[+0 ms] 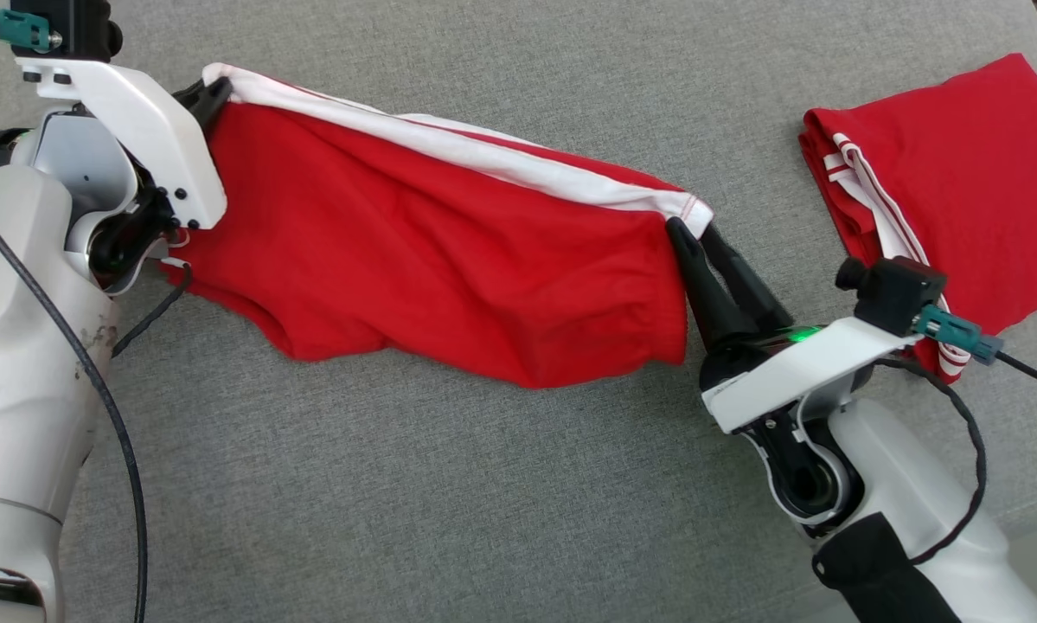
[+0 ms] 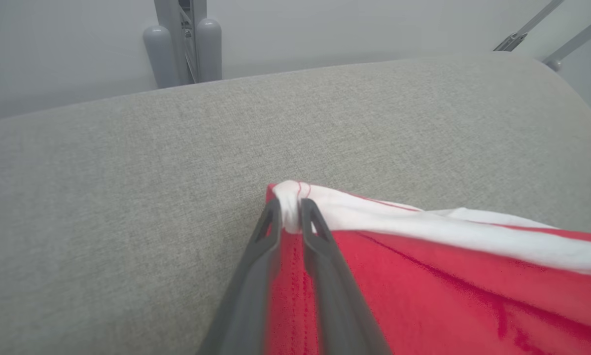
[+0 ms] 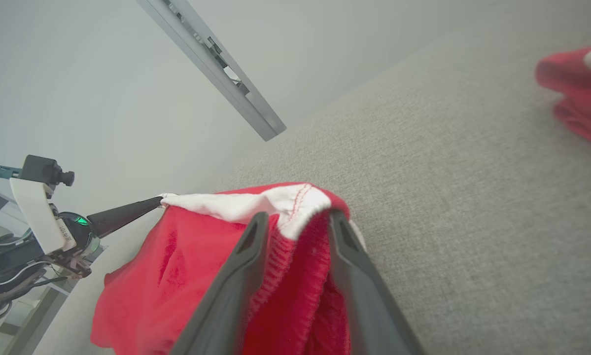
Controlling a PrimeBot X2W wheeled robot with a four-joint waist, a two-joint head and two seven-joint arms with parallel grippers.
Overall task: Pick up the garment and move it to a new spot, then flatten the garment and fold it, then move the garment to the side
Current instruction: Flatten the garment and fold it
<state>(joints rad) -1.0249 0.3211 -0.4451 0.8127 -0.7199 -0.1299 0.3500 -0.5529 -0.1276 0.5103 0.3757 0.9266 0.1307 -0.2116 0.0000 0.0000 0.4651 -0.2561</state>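
Garment (image 1: pixel 414 260) hangs stretched: your left gripper (image 2: pixel 290 207) pinches its white band (image 2: pixel 423 227), right gripper (image 3: pixel 298 217) half open around it. Flattening, folding, side move remain.

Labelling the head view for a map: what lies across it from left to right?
In order: left gripper, red fabric garment with a white band, right gripper, folded red cloth with white stripes.

One grey cloth-covered table top, two red garments, a stretched garment (image 1: pixel 432 260) left and a folded garment (image 1: pixel 985 199) right, and two grippers: left gripper (image 1: pixel 214 89), right gripper (image 1: pixel 693 228).
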